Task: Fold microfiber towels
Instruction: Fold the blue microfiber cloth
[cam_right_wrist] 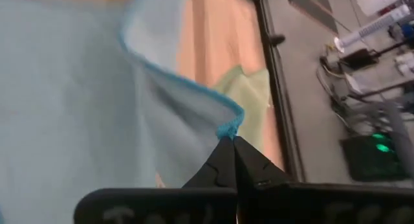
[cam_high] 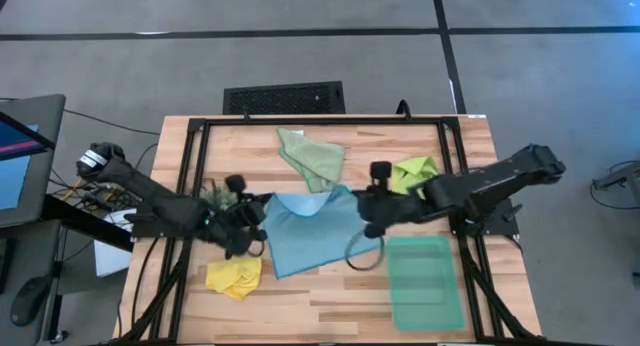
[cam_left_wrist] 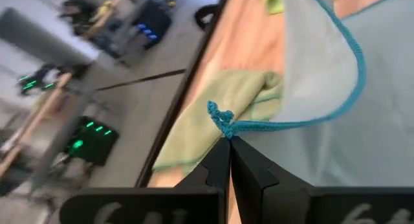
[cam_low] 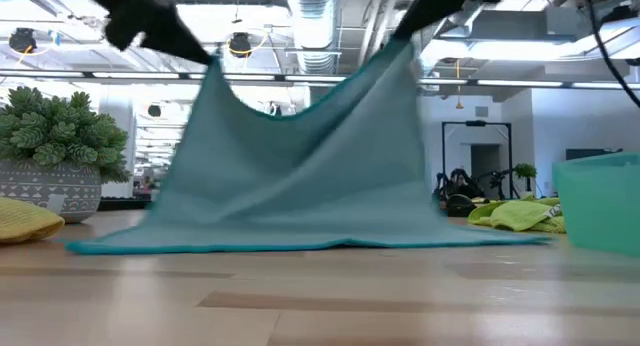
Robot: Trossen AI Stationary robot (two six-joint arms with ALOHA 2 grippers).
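Pinched corners sit closest to us in both wrist views: the left claw (cam_left_wrist: 229,141) has its fingers clamped tight on one stitched corner of the light blue towel (cam_high: 315,229), and the right claw (cam_right_wrist: 228,141) is clamped just as tight on another corner. From the low view we see the light blue towel hanging like a tent between the two raised corners, its lower hem trailing on the tabletop (cam_high: 330,301). From above, the cloth lies mid-tabletop between the two arms.

We judge this to be the spreading out of this towel before any fold: two corners are gripped and lifted, and the cloth is not yet laid flat. Our next move, as we read it, calls for carrying both corners together toward the far edge of the table, away from the opposite hem, at an even height, keeping the top edge taut so the cloth does not sag or twist, then lowering and letting go once the towel lies flat.

Around it, the pale sage green towel (cam_high: 311,156) lies crumpled toward the far edge, the lime green towel (cam_high: 415,172) is bunched beside the right arm, and the yellow towel (cam_high: 233,277) sits crumpled near the left arm. A teal tray (cam_high: 425,282) rests on the near right.
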